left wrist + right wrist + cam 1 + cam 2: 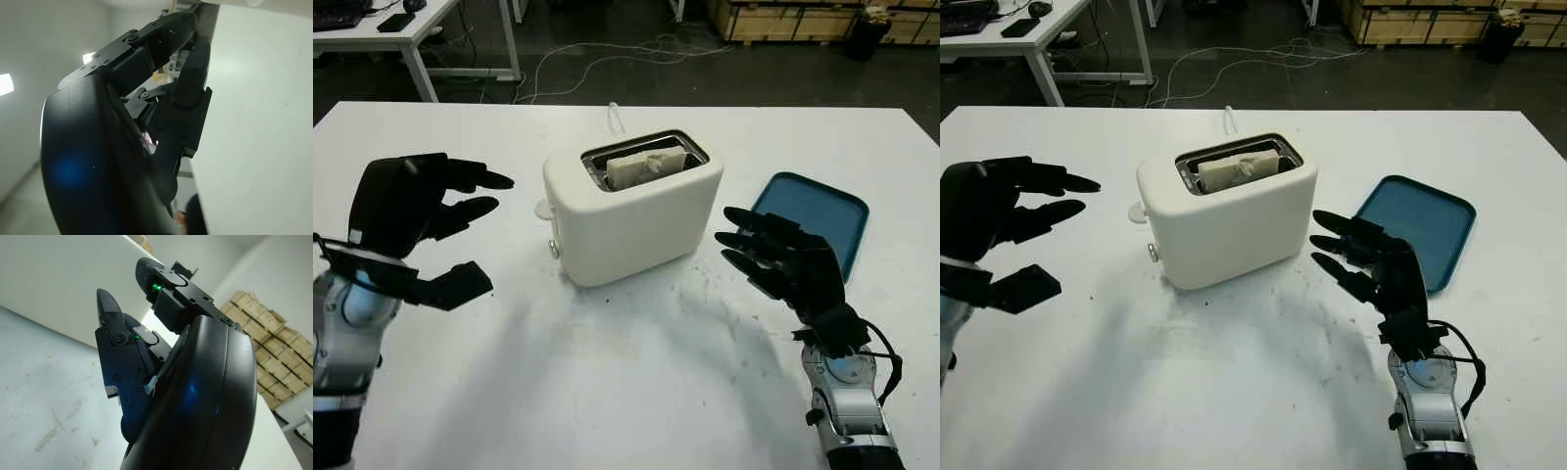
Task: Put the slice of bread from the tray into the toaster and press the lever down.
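Bread slice sits in toaster, frame centre; lever apparently up. Left hand at left and right hand lower right, both open, empty. Tray right.

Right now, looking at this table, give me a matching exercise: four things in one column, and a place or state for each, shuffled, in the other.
Things:
1. slice of bread
2. tray
3. left hand
4. right hand

Places or states:
A. blue, nothing on it, on the table right of the toaster
B. open, left of the toaster near its lever side
C. sitting in the toaster's slot
D. open, between the toaster and the tray

Pairs: 1-C, 2-A, 3-B, 4-D
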Controlling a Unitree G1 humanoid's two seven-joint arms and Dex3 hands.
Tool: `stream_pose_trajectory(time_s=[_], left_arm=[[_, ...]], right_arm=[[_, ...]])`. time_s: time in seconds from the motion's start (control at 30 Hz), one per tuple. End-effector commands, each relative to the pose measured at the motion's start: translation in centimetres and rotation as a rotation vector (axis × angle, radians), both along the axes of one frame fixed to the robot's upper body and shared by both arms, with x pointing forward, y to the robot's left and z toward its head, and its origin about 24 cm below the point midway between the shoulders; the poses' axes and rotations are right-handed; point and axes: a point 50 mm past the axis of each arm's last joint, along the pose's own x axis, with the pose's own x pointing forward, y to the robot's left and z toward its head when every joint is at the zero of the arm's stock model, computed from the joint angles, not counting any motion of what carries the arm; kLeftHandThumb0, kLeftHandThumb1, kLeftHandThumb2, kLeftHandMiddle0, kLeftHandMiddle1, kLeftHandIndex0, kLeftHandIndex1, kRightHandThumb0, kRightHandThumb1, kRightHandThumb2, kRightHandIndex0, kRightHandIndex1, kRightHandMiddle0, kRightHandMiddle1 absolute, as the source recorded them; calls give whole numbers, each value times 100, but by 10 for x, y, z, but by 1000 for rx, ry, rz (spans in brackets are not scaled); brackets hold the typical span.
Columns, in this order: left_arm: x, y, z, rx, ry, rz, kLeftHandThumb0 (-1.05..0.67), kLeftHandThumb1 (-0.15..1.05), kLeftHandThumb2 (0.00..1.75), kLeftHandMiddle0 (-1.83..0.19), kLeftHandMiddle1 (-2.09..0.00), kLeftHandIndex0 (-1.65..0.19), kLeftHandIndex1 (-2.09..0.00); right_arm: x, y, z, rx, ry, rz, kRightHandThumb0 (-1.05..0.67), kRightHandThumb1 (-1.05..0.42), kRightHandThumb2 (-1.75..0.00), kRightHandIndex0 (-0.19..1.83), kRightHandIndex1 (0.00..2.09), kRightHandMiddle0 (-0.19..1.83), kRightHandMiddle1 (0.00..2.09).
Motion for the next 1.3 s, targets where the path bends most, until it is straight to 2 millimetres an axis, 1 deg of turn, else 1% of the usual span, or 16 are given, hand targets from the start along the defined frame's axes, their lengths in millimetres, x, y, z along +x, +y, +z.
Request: stream_pose_trajectory(time_s=[0.0,0.07,0.17,0.23,0.3,0.33,0.53,0.63,0.7,0.9,1.0,1.07,1.1,1.17,1.23,1.27], left_arm=[[5,-1,4,48,14,-3,-24,83,0,-97,-82,-121,-7],[9,-4,6,59,16,-15,-23,83,0,-100,-77,-122,-7],[16,-10,7,78,15,-42,-22,80,0,-104,-77,-124,-7],[20,-13,7,82,19,-63,-20,79,0,-105,-84,-125,-6],[24,-16,7,89,26,-80,-20,78,0,-101,-96,-127,-5],[25,-17,6,93,29,-86,-20,78,0,-100,-98,-127,-5],[35,-23,2,128,39,-98,-20,76,0,-101,-100,-129,-5],[39,-23,1,146,53,-94,-20,76,0,-98,-111,-129,-4],[42,-22,0,158,68,-90,-20,76,0,-96,-111,-129,-4],[44,-21,-1,182,77,-95,-20,76,0,-97,-108,-129,-3],[44,-21,0,197,83,-96,-20,76,0,-96,-118,-130,-3],[43,-20,1,208,93,-97,-21,77,1,-92,-119,-129,-2],[43,-20,1,213,95,-98,-21,77,0,-91,-116,-129,-2],[42,-20,2,221,100,-98,-21,77,0,-92,-116,-130,-3],[40,-20,4,227,107,-99,-20,76,0,-90,-123,-130,-2],[38,-21,4,224,112,-102,-21,76,0,-89,-123,-130,-2]], right_arm=[[0,0,1,-10,6,0,-22,-89,0,97,7,87,0],[-1,0,1,-23,8,-3,-21,-89,0,97,7,87,0],[-1,0,1,-37,-1,-8,-20,-88,0,98,7,87,0],[-1,0,1,-33,-5,-7,-18,-89,0,97,6,87,0],[-1,0,1,-31,-2,-9,-17,-88,0,97,6,87,0],[-1,0,0,-28,1,-10,-16,-88,0,97,6,87,1],[-1,0,-1,-12,17,0,-18,-89,0,97,5,87,0],[-1,0,-1,-18,22,-1,-19,-90,0,96,4,87,0],[-2,0,-1,-14,25,0,-19,-90,0,96,4,86,0],[-2,0,-2,-17,29,-1,-21,-90,0,97,4,86,0],[-2,0,-3,-11,29,-1,-22,-90,0,97,4,86,0],[-2,1,-3,-12,29,1,-22,-90,0,97,4,86,0],[-2,1,-3,-13,31,0,-22,-90,0,97,3,86,0],[-2,1,-3,-14,33,0,-21,-90,0,97,3,86,0],[-3,1,-3,-18,35,1,-20,-91,0,96,3,86,0],[-3,2,-2,-20,35,1,-20,-91,0,96,3,86,0]])
